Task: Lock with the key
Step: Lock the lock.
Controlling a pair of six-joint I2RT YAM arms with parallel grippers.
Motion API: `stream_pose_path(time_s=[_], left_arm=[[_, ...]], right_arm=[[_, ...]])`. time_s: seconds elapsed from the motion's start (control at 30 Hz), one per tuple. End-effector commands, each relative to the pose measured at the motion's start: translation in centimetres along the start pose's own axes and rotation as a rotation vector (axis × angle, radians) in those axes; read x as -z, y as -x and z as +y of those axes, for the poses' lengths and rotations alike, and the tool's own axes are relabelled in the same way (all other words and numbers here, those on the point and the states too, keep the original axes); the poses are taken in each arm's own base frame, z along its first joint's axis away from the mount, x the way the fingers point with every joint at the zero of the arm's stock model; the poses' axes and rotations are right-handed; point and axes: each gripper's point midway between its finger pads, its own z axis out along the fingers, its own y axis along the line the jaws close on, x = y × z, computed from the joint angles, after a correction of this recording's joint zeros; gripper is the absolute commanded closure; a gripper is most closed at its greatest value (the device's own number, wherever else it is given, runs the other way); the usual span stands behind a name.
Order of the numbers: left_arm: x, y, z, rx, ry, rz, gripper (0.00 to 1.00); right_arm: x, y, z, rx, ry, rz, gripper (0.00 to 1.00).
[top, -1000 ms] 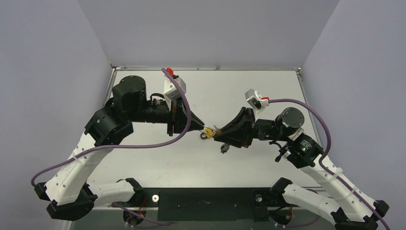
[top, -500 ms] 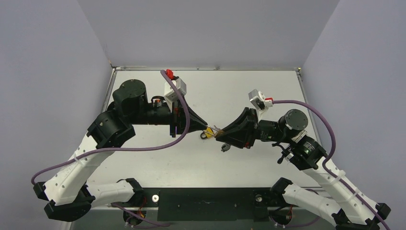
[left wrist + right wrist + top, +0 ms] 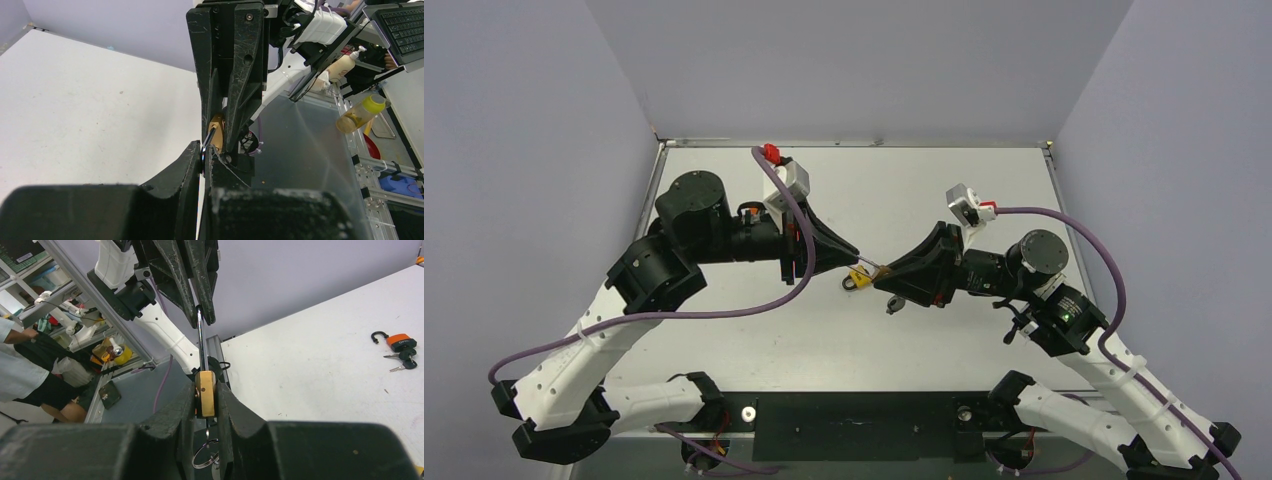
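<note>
From where I stand, no writing can be read for certain. The orange padlock [image 3: 400,342] on the worktop [image 3: 320,375], well off to the right of the right fingers [image 3: 172,417], has a dark strip of lettering too small to make out. The keyboard [image 3: 402,25], far beyond the left fingers [image 3: 175,175], shows keys but no legible characters.

You're looking at a brass-yellow rectangular padlock [image 3: 205,394] with a thin silver metal bar [image 3: 201,347] above it. Both stand out against matte black, since the right gripper [image 3: 205,390] and left gripper [image 3: 201,317] are black, scuffed pale grey. A small orange padlock [image 3: 400,342] with a black shackle shows against the off-white table top [image 3: 320,370]. The arm links [image 3: 584,350] are white, the cables [image 3: 714,307] purple and the walls [image 3: 844,70] lavender.
</note>
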Motion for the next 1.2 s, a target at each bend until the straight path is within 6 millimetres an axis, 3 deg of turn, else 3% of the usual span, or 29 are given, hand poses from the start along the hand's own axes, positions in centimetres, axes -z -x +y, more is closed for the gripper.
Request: stream_pose_path(time_s=[0.0,0.17,0.63,1.17], left_arm=[[-1.5,-3.5,-1.7,0.085,-0.101,0.111,1.00],[-1.9,-4.2,-2.0,0.098,-0.109,0.118,1.00],[-2.3,-3.7,-2.3,0.142,-0.111,0.070,1.00],[-3.3,-5.8,-2.6,0.173,-0.132,0.122,1.00]], right_arm=[[-0.7,7.0,0.0,0.123,-0.052,-0.257,1.00],[-0.7,8.3,-0.1,0.134,-0.070,-0.299,1.00],[-0.4,12.6,0.6,0.166,-0.078,-0.447,1.00],[-0.2,16.0,2.0,0.209,-0.056,-0.527,1.00]])
